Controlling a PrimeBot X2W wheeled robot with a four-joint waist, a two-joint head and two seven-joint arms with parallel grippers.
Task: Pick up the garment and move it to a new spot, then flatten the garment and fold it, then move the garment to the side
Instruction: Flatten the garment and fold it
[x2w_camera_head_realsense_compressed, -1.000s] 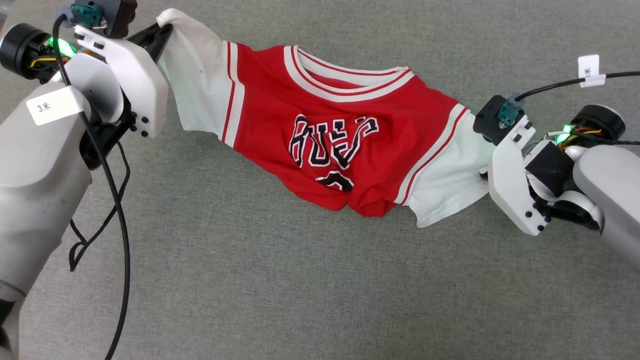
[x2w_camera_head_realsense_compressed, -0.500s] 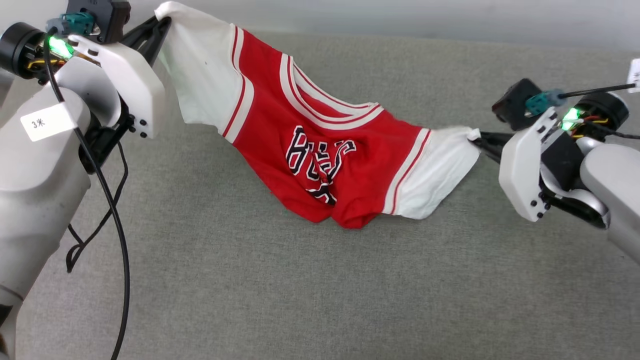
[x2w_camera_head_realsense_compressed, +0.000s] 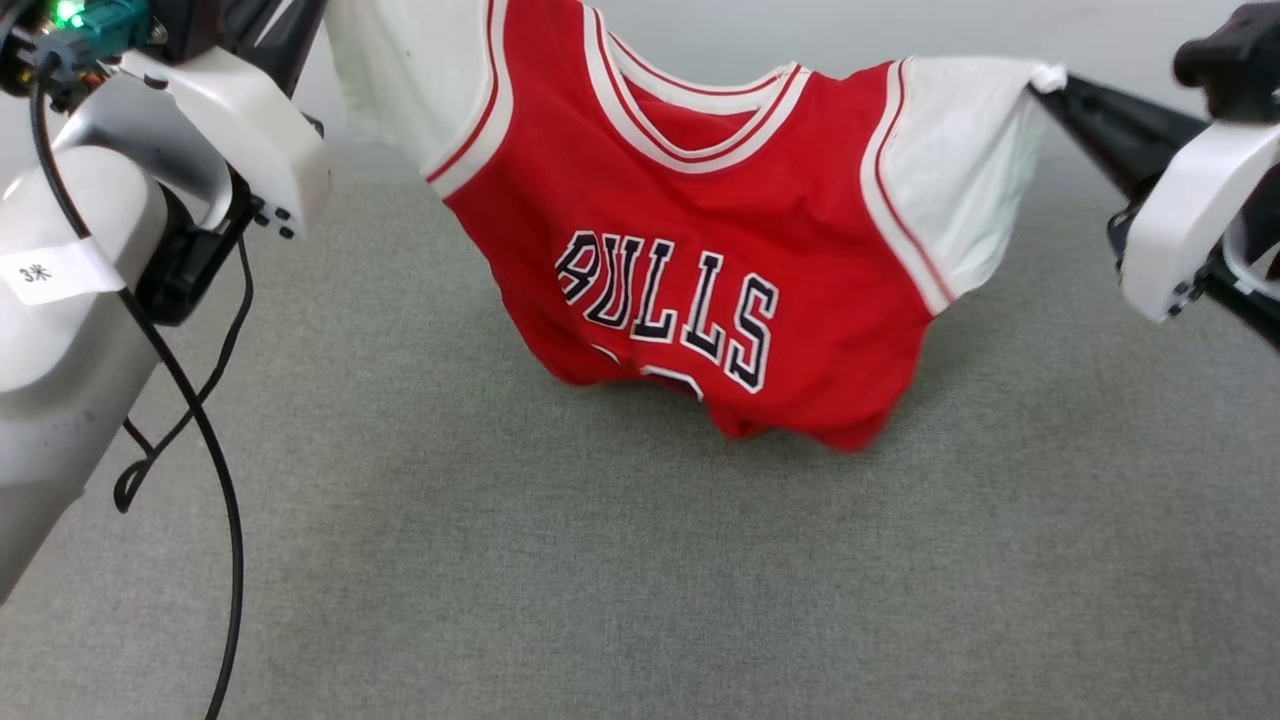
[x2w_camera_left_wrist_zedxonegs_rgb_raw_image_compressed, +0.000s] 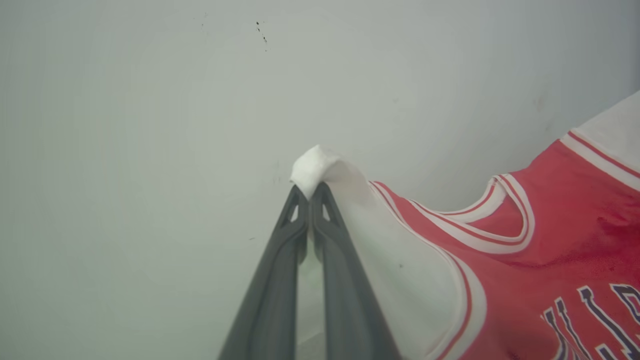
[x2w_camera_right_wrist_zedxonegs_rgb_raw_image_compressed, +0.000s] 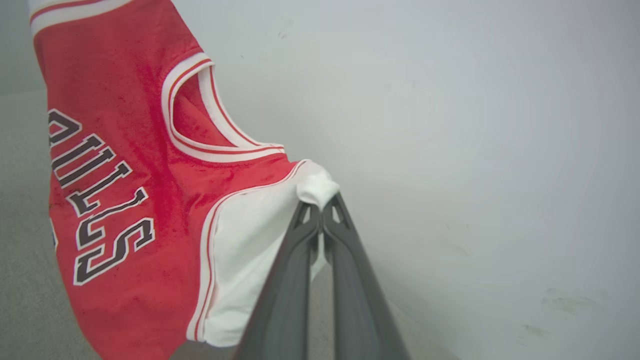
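Though a tag (x2w_camera_head_realsense_compressed: 40, 272) on the left arm (x2w_camera_head_realsense_compressed: 60, 390) shows a 3, the garment (x2w_camera_head_realsense_compressed: 690, 230) reads BULLS on its chest; it hangs upright, collar up, hem at the grey surface (x2w_camera_head_realsense_compressed: 600, 580), stretched sideways between left gripper (x2w_camera_left_wrist_zedxonegs_rgb_raw_image_compressed: 310, 192) and right gripper (x2w_camera_right_wrist_zedxonegs_rgb_raw_image_compressed: 322, 206), each clamped shut on a white sleeve tip
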